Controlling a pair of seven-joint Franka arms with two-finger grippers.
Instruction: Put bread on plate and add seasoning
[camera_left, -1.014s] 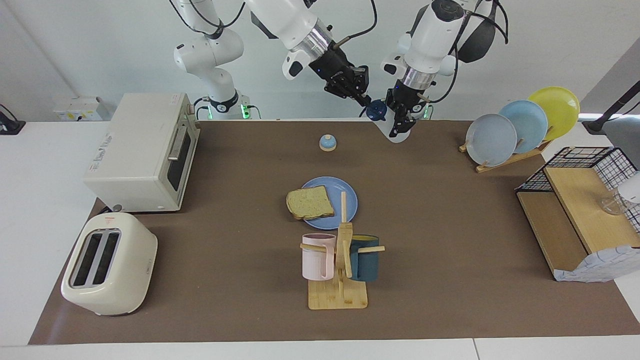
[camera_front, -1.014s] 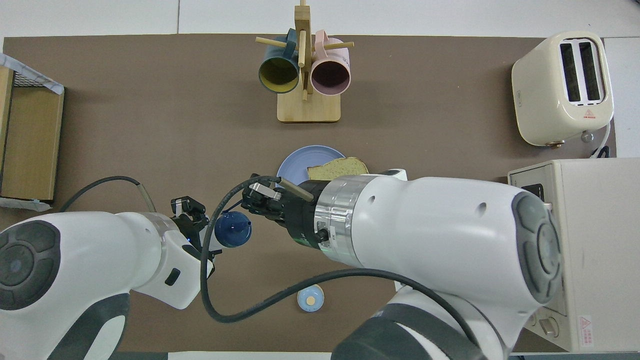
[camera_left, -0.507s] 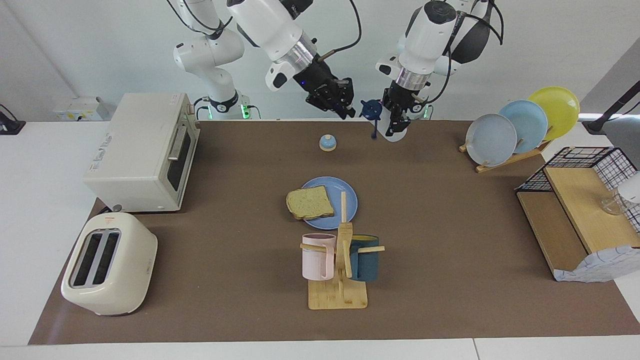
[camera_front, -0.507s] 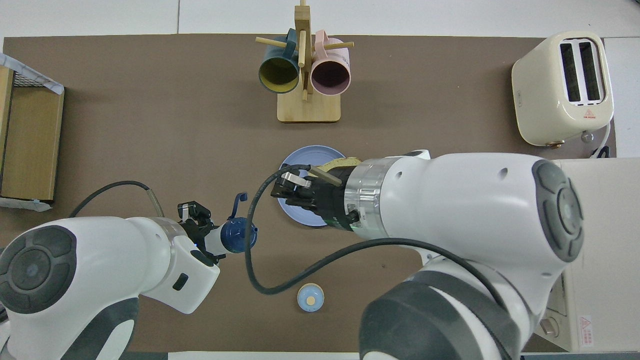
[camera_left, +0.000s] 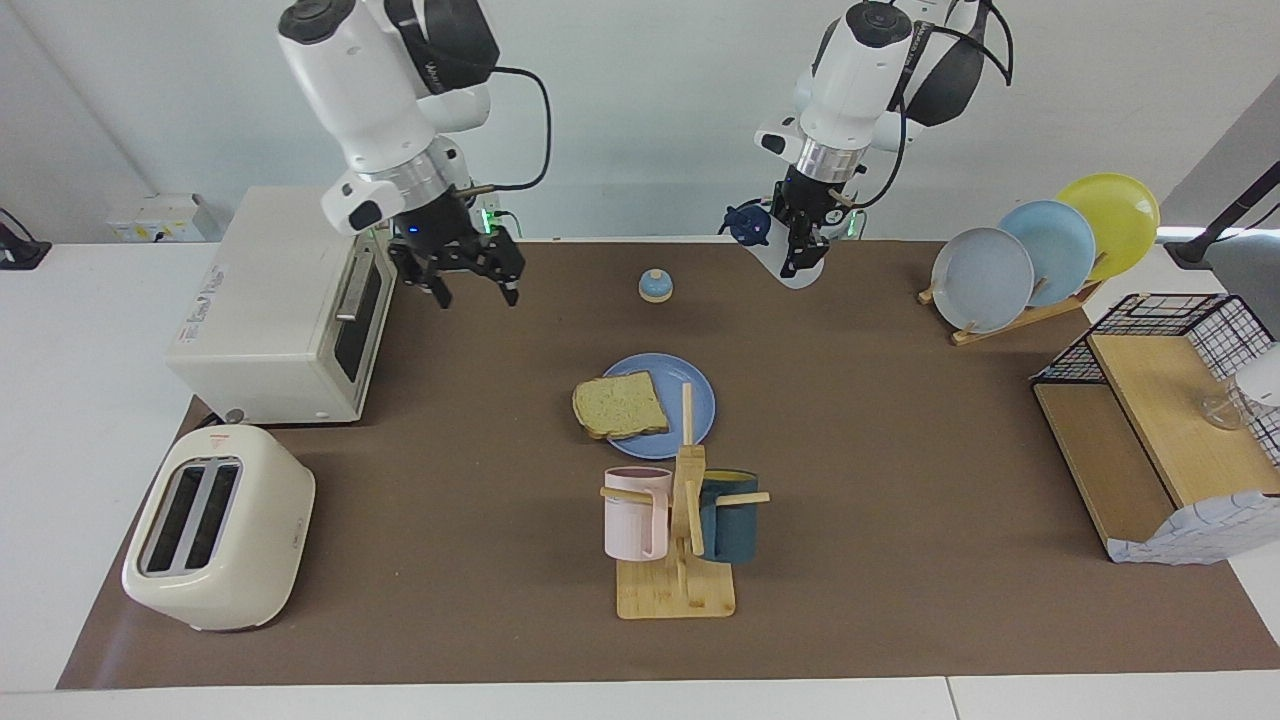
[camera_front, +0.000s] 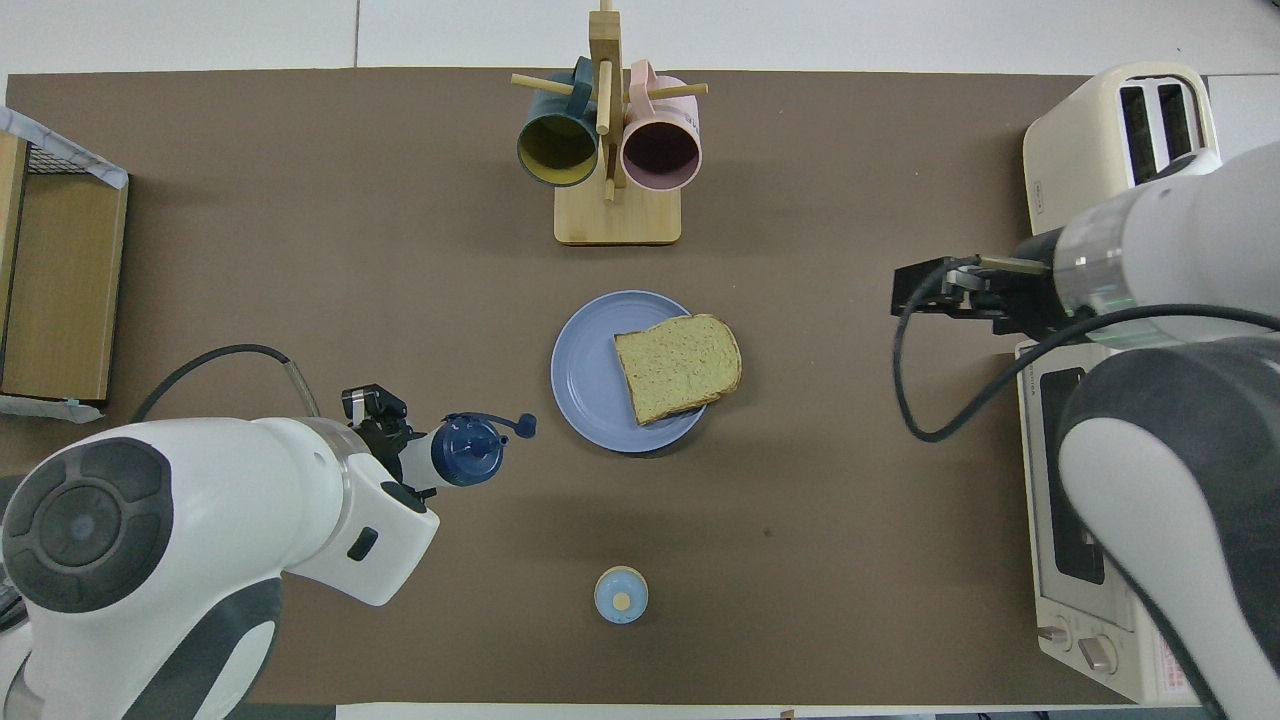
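The seasoning (camera_left: 770, 240) is held up in the air by the left gripper (camera_left: 800, 245), its jaws pinching the pale bottle body; much of that body is covered by the jaws in the facing view, and from overhead only the navy cap (camera_front: 467, 452) and a small flap hanging off it show clearly. Whether the spout is open cannot be made out. The bread (camera_left: 621, 405) lies on the plate (camera_left: 700, 395), one corner overhanging the rim toward the right arm's end. The right gripper (camera_left: 470, 280) hangs over the bare surface (camera_left: 900, 420) in front of the oven (camera_left: 280, 300), jaws spread and holding nothing. The mug rack (camera_left: 678, 540) stands just beside the plate, farther from the robots, and its upright peg crosses the plate's edge in the facing view. A small bell (camera_left: 655, 286) sits nearer the robots. The surface is a brown mat laid on white tabletops, with a plain white wall at the robots' end
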